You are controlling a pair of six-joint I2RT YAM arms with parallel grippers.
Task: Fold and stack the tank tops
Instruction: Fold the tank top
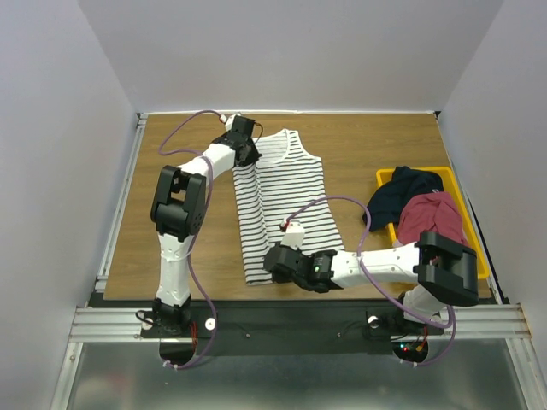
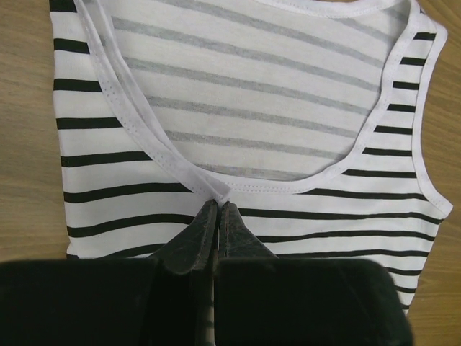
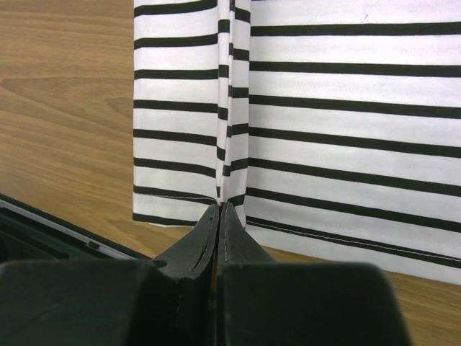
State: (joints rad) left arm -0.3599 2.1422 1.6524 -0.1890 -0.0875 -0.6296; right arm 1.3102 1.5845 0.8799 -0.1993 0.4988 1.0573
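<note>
The white striped tank top [image 1: 286, 201] lies flat along the middle of the table, neck at the far end. My left gripper [image 1: 249, 154] is shut on its white trim at the bottom of the neck opening, seen in the left wrist view [image 2: 218, 207]. My right gripper [image 1: 275, 261] is shut on a pinched fold of the near hem, seen in the right wrist view [image 3: 220, 210]. The dark red tank top [image 1: 427, 213] lies bunched in the yellow bin [image 1: 386, 177] at the right.
A dark navy cloth [image 1: 402, 192] lies in the yellow bin, partly over its left rim. The bin stands by the table's right edge. Bare wood table [image 1: 188, 248] shows left of the striped top, and a metal rail [image 1: 282, 320] runs along the near edge.
</note>
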